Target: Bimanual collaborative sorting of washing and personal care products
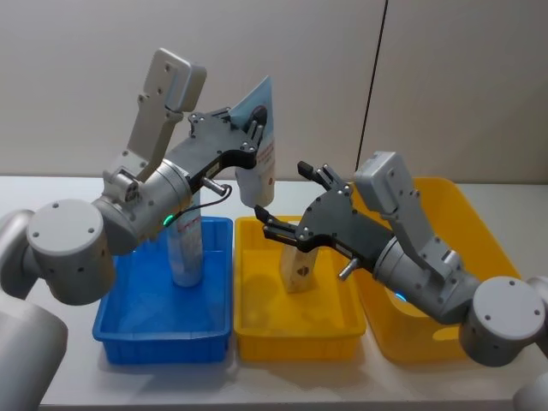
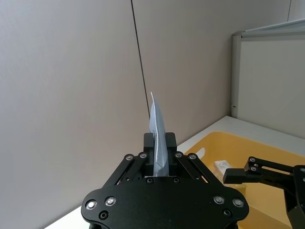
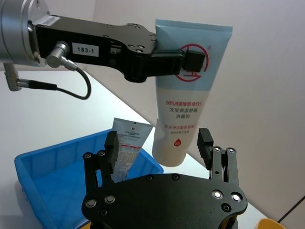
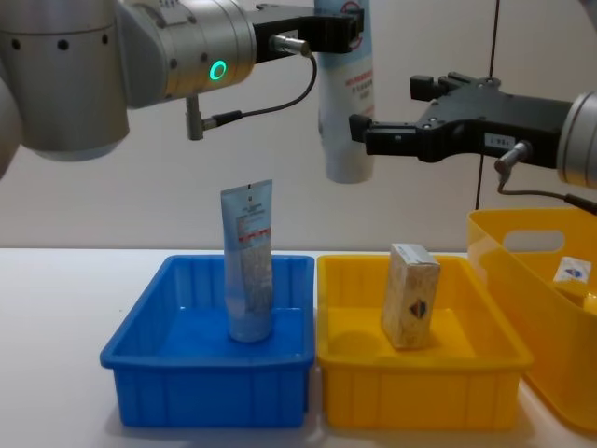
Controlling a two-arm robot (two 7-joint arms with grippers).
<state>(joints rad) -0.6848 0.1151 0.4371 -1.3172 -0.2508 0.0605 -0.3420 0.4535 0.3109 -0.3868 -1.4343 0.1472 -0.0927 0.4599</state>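
Note:
My left gripper [image 1: 254,137] is shut on a light-blue and white squeeze tube [image 1: 261,145] with red print. It holds the tube high above the bins, crimped end up and rounded end down. In the left wrist view the fingers [image 2: 170,143] pinch the tube [image 2: 157,129]. My right gripper [image 1: 287,201] stands open, level with the tube's lower end [image 3: 178,138]; its fingers [image 3: 205,143] flank the tube without touching it. A second tube [image 4: 249,271] stands upright in the blue bin [image 4: 205,387]. A beige box [image 4: 410,294] stands in the small yellow bin [image 4: 420,392].
A larger yellow bin [image 4: 522,233] at the right holds a small white box [image 4: 571,271]. The three bins sit side by side near the white table's front edge. A grey wall stands behind.

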